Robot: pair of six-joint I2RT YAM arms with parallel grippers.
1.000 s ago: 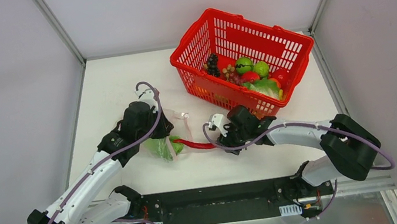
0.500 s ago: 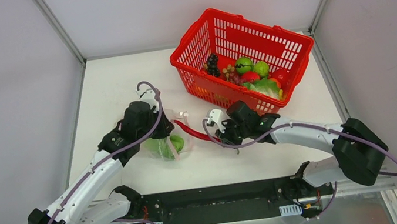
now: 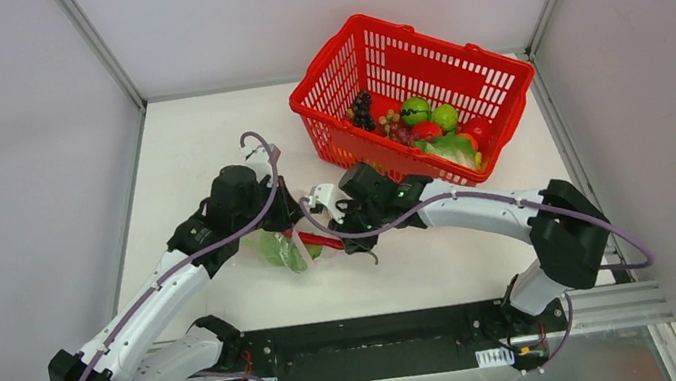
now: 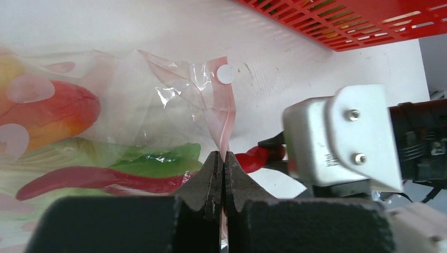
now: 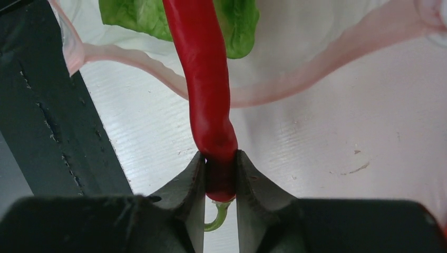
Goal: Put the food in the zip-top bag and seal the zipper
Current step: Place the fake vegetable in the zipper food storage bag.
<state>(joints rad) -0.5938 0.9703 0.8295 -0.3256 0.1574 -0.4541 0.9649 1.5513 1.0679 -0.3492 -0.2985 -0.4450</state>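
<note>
Since a second ago your right arm has swung in from 3 o'clock toward the bag (image 3: 280, 252). The right end effector (image 3: 349, 237) was well apart from the mouth then and now sits just beside it. The chili's tip was already at the mouth then, and now it reaches farther in over the cabbage (image 3: 274, 249). Your left arm has barely shifted, and the left end effector (image 3: 288, 222) has kept the mouth edge lifted throughout. It is closed on the zipper (image 4: 224, 122), whose pink strip runs straight down between its shut jaws in the left wrist view. The right end effector (image 5: 220, 174) is clamped on the stem end of the chili (image 5: 203, 79), with the green stalk curling out below the fingertips. From there the chili points to 12 o'clock, across the zipper (image 5: 316, 68) and onto the green leaf of the cabbage (image 5: 137, 16). The bag (image 4: 132, 79) is clear and crinkled with pale pink spots. It lies on the white counter (image 3: 187, 152) at 7 o'clock from the red basket (image 3: 365, 161). Through the plastic you can see the cabbage (image 4: 158, 157), a red-and-orange fruit (image 4: 52, 113) above it, and a long red shape below that looks like the chili's tip. The mouth is open, with the two pink edges standing apart around the chili.
</note>
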